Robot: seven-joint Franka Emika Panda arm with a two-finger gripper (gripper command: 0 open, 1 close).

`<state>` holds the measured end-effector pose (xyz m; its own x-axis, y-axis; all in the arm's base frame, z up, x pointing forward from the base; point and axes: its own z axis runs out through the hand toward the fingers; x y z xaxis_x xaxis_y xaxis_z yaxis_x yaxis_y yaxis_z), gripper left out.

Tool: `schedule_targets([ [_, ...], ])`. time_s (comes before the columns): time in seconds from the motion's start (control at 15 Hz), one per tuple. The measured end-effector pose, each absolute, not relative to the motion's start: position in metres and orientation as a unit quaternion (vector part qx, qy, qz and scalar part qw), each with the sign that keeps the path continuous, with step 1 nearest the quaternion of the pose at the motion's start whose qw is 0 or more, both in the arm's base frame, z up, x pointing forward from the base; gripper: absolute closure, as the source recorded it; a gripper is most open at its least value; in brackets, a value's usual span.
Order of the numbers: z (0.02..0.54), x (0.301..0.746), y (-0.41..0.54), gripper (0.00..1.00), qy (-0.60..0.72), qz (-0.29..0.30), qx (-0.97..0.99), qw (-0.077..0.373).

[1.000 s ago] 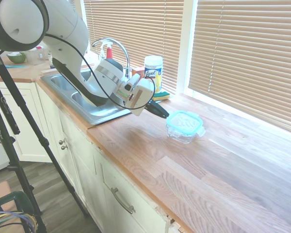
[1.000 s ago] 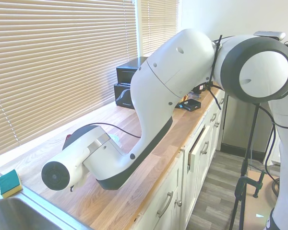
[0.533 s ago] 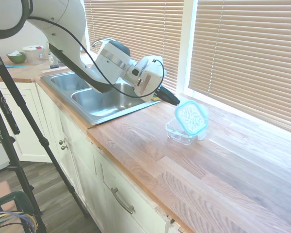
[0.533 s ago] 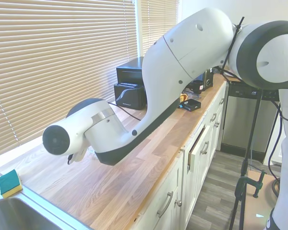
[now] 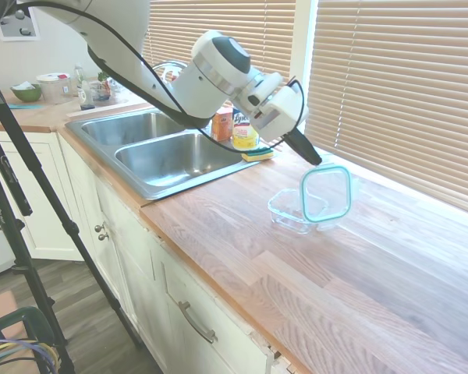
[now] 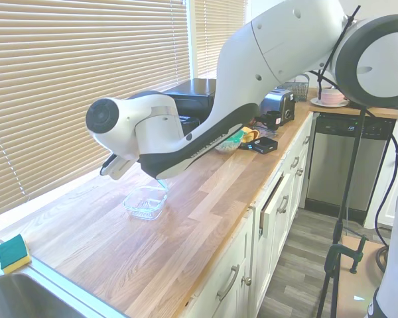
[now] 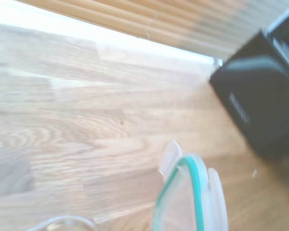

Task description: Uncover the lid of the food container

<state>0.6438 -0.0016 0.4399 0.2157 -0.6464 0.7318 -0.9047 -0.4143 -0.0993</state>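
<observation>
White arm outstretched, gripper [image 5: 315,161] pinching upright lid [image 5: 326,194], food container [image 5: 290,211] open

I see open wooden counter [image 5: 374,288] across the lower right of the first exterior view, where nothing blocks a pass. At centre frame the food container [image 5: 291,211] sits open-topped, and the lid [image 5: 326,194] hangs upright just over its far side, pinched at its top edge by the gripper [image 5: 312,158]; together they block any approach from the window side. The sink [image 5: 164,156] fills the left middle, with a sponge [image 5: 257,154] and yellow canister [image 5: 245,138] at its far corner. In the second exterior view a black appliance [image 6: 192,99] stands at upper centre, well apart from the container.
</observation>
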Motion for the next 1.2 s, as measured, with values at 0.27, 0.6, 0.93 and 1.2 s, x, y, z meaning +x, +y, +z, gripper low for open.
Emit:
schedule_targets([
  [0.27, 0.441, 0.642, -0.079, 1.00, -0.586, 0.322, 0.737, 0.101],
  [0.6, 0.429, 0.592, -0.133, 1.00, -0.620, 0.290, 0.728, 0.044],
  [0.93, 0.380, 0.530, -0.183, 1.00, -0.637, 0.254, 0.726, 0.044],
  [1.2, 0.350, 0.515, -0.192, 1.00, -0.632, 0.245, 0.734, 0.044],
])
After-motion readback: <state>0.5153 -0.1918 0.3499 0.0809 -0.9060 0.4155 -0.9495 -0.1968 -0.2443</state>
